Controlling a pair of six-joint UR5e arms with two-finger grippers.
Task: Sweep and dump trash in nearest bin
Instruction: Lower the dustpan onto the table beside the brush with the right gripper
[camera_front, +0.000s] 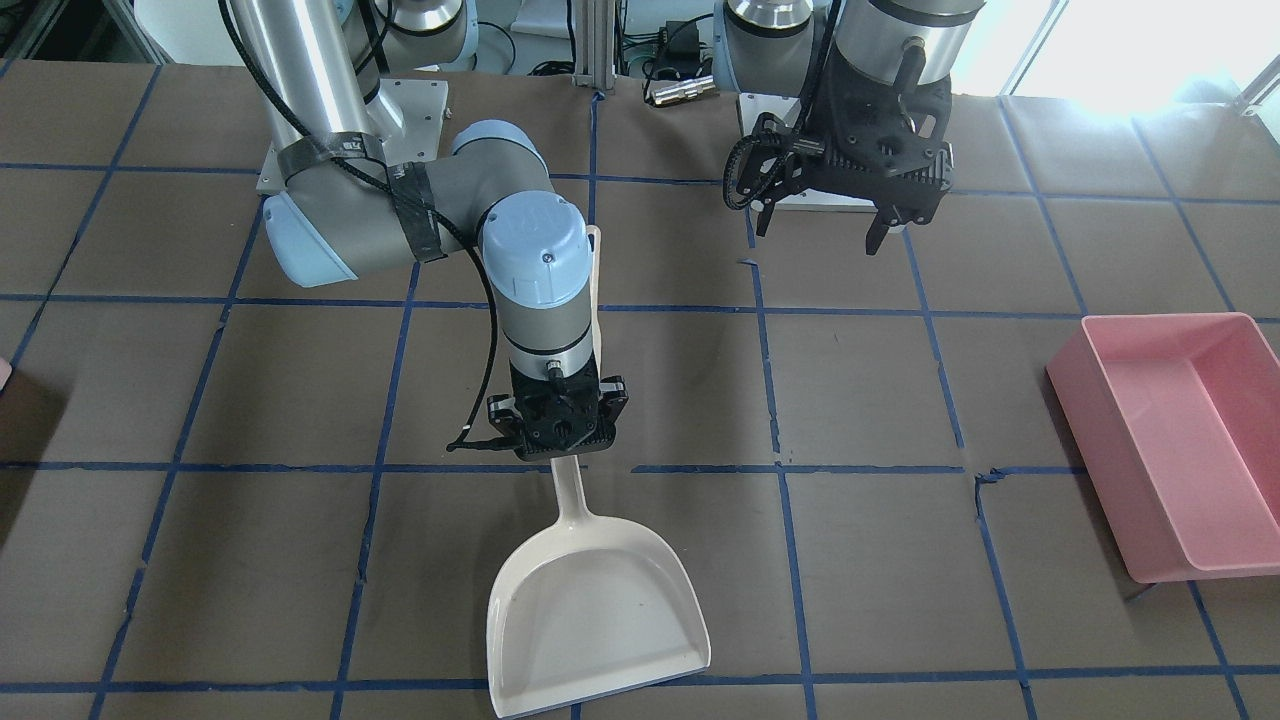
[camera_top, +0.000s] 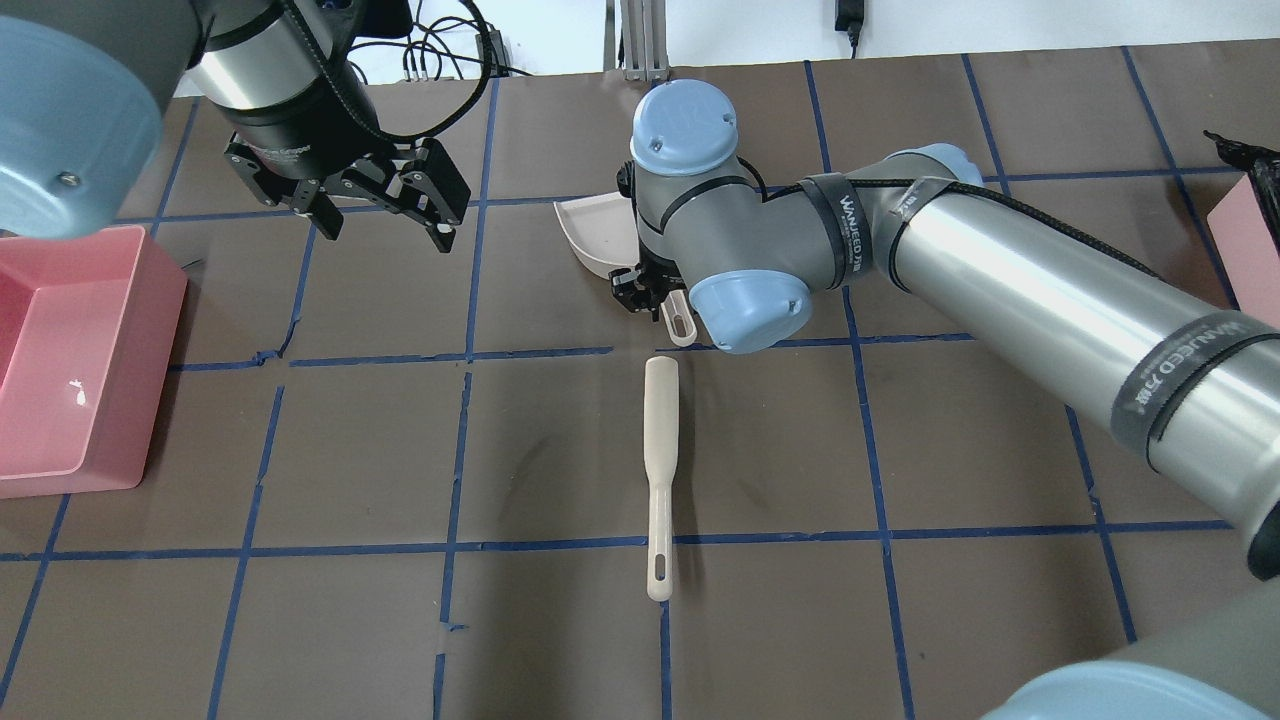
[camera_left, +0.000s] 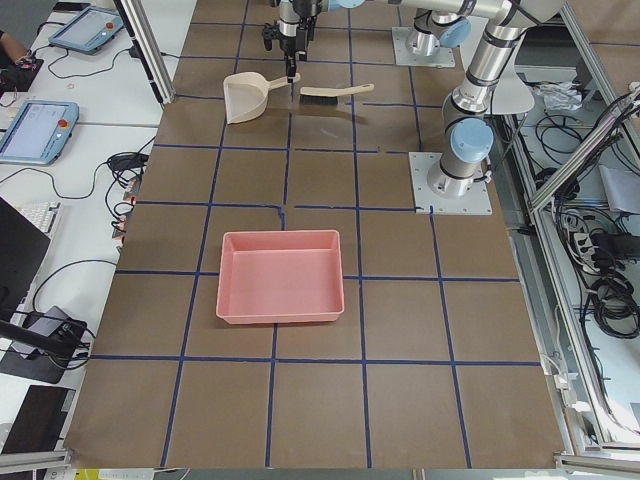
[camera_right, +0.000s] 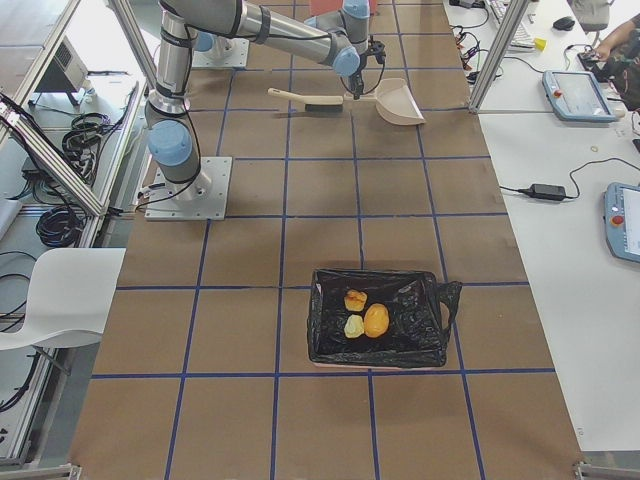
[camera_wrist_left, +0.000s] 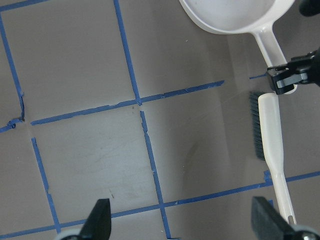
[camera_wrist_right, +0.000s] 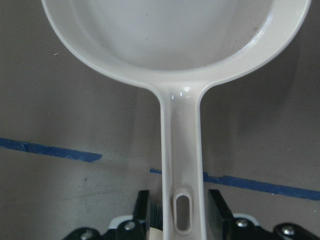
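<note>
With the trash (camera_right: 362, 318) already in the lined bin (camera_right: 438, 300), the right gripper (camera_front: 557, 447) straddles the empty dustpan's (camera_front: 590, 610) handle, while the left gripper (camera_front: 840, 215) hangs wide open.

Silver arms, pale-blue joint caps, black hands.

Brown table (camera_left: 320, 400) – blue tape grid, white chair (camera_right: 50, 300) beside

The dustpan (camera_front: 597, 608) lies on the table (camera_front: 880, 400) beyond the brush (camera_top: 660, 470), and the trash (camera_right: 362, 317) sits in the lined bin (camera_right: 380, 320) at the robot's right.
</note>
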